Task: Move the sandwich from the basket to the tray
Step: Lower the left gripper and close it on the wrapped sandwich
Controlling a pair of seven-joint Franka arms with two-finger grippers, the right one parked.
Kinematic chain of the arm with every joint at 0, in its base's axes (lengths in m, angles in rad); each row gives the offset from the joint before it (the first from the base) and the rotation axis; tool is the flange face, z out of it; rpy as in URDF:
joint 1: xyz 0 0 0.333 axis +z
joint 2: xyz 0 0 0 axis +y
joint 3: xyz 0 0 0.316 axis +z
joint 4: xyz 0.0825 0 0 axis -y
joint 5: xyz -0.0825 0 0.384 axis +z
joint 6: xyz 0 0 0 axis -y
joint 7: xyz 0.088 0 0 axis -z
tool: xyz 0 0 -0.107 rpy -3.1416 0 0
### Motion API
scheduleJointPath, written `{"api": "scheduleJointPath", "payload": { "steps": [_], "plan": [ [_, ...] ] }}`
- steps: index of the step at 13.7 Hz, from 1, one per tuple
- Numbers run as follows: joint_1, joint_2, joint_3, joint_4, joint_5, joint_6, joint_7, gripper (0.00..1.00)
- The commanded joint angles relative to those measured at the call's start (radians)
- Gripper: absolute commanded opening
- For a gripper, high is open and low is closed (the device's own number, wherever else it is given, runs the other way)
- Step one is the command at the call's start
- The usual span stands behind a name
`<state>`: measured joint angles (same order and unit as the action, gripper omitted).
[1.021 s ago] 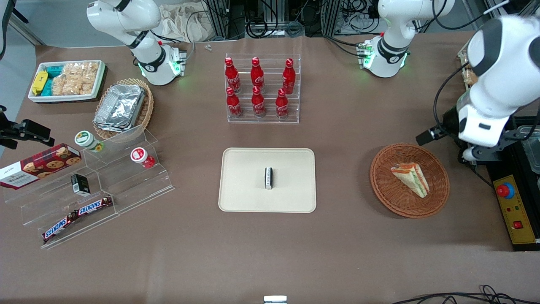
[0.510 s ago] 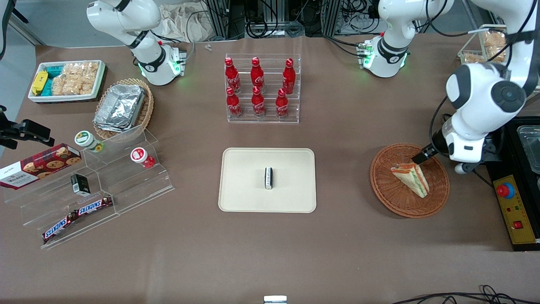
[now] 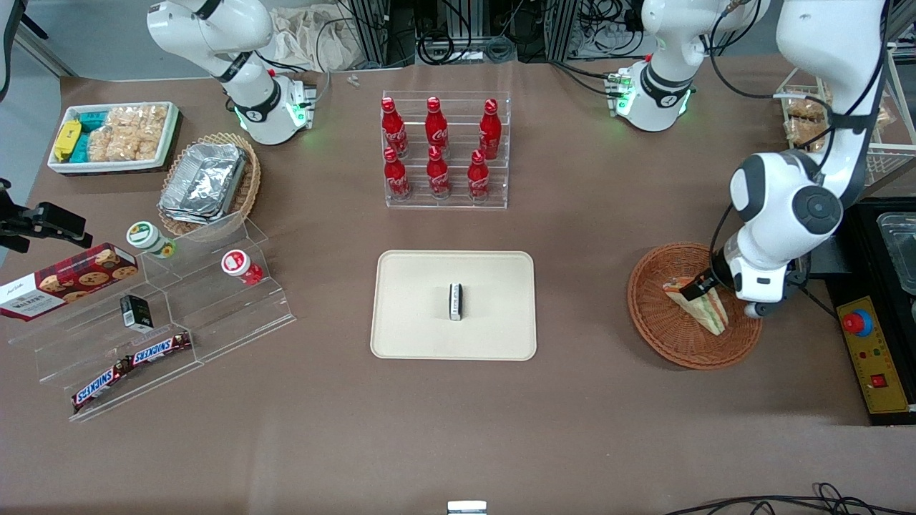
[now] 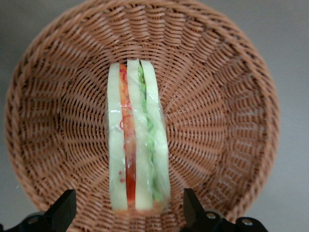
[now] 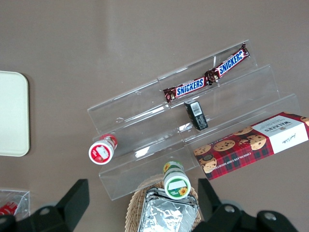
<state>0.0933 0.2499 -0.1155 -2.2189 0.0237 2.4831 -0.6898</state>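
Hovering just above the basket, the claw has come down and inward over the last second: it was high above the basket, only slightly off to the side, and now hangs directly over the sandwich. Its two fingers stand wide apart, one on either side of the wedge's broad end, not yet touching the wrapped bread in the wrist view. The sandwich itself has not shifted; it lies on its side in the basket with its orange-red and green layers showing. In the front view the arm's wrist covers the part of the sandwich farthest from the basket's near rim. The tray sits well apart from the basket, toward the parked arm's end, with only a small black-and-white block at its middle. I judge the approach nearly finished: what remains is a short descent, closing on the wedge, then the lift and carry over to the tray.
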Motion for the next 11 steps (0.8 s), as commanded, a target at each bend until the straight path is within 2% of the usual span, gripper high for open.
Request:
{"api": "scheduleJointPath", "payload": {
  "steps": [1,5,6,7,8,9,10,11],
  "plan": [
    [0.005,0.026,0.011,0.004,0.054,0.026,-0.027,1.00],
    [0.006,0.055,0.013,0.007,0.067,0.051,-0.027,0.97],
    [0.006,0.064,0.013,0.007,0.067,0.068,-0.027,0.88],
    [0.006,0.075,0.013,0.010,0.067,0.079,-0.027,0.74],
    [0.006,0.080,0.013,0.010,0.067,0.092,-0.027,0.54],
    [0.006,0.087,0.013,0.010,0.067,0.112,-0.025,0.33],
    [0.006,0.091,0.013,0.011,0.067,0.120,-0.025,0.06],
    [0.006,0.085,0.013,0.013,0.068,0.122,-0.020,0.00]
  ]
}}
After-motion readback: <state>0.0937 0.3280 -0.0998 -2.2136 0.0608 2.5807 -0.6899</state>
